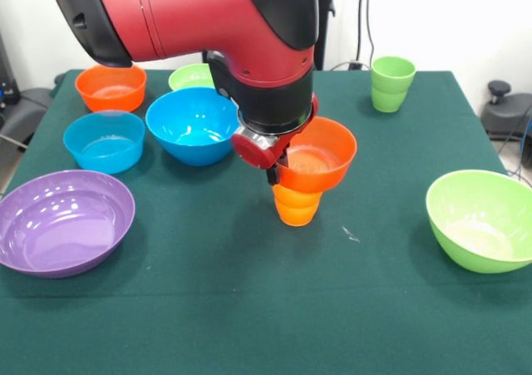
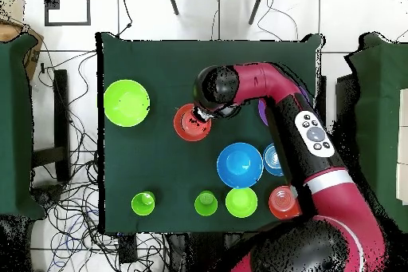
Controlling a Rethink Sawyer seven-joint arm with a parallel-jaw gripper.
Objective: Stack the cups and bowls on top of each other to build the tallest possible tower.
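Note:
An orange bowl (image 1: 320, 152) sits tilted on top of an upright orange cup (image 1: 297, 206) at the table's middle, making a low tower. My gripper (image 1: 272, 169) is at the bowl's left rim and looks shut on it. In the overhead view the bowl (image 2: 190, 123) shows just left of the gripper (image 2: 208, 116); the cup is hidden beneath it. A green cup (image 1: 391, 82) stands at the back right. A second green cup (image 2: 205, 203) shows only in the overhead view.
A blue bowl (image 1: 193, 124), a light blue bowl (image 1: 104, 140), another orange bowl (image 1: 110, 86) and a small lime green bowl (image 1: 191, 76) cluster at the back left. A purple bowl (image 1: 62, 219) lies front left, a large lime green bowl (image 1: 482, 219) front right.

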